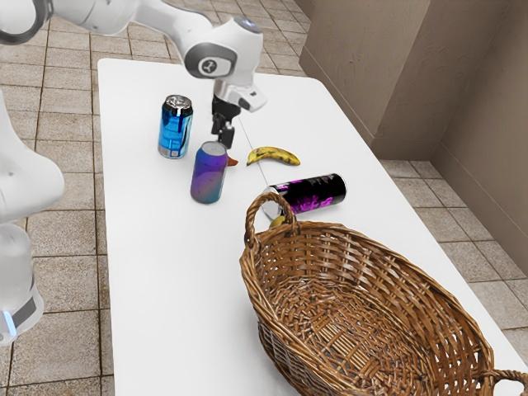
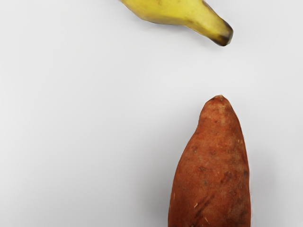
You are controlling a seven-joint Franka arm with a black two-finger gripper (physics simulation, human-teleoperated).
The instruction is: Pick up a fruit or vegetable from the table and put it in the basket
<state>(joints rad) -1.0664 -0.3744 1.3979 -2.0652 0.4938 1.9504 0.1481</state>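
Observation:
In the exterior view my gripper [image 1: 222, 134] is above the table, just behind the purple-blue can, its two black fingertips apart, one nearer the camera. The reddish-brown sweet potato [image 1: 232, 162] pokes out from behind that can, below the fingertips; the rest of it is hidden. The wrist view has the sweet potato [image 2: 212, 165] large at its lower edge, its narrow end toward the banana [image 2: 175, 12]. That yellow banana [image 1: 275, 155] lies on the table close by. The brown wicker basket [image 1: 363, 239] stands at the table's near end.
The purple-blue can [image 1: 209, 173] stands close to my gripper, and a light-blue can [image 1: 175, 128] stands farther left in the exterior view. A black and pink can [image 1: 318, 194] lies on its side near the basket's handle, beside a small yellowish item [image 1: 278, 222] partly hidden by the handle.

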